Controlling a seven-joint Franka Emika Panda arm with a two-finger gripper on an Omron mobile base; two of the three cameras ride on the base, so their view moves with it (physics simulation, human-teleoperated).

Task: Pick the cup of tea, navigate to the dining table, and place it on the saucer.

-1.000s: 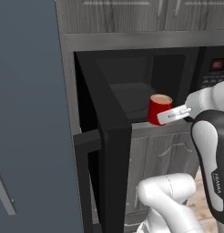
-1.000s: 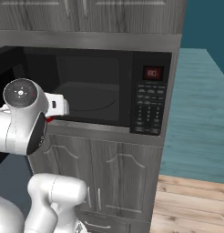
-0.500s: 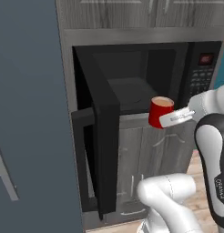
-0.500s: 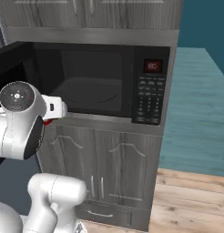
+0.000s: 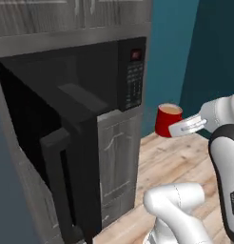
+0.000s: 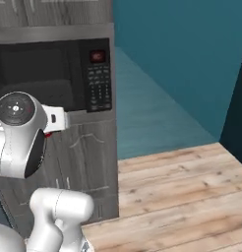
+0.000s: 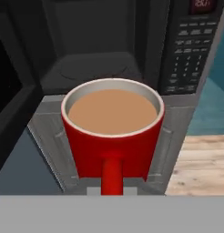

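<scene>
On the microwave [image 6: 54, 74] panel, a red display [image 6: 97, 55].

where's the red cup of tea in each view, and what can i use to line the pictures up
Left base view: the cup of tea is right of centre, held at the gripper, clear of the microwave.
Right base view: a red sliver under the white wrist, probably the cup, at the left edge.
Hand view: centre, handle toward the camera.
Shared landmark: the microwave's keypad panel.
</scene>
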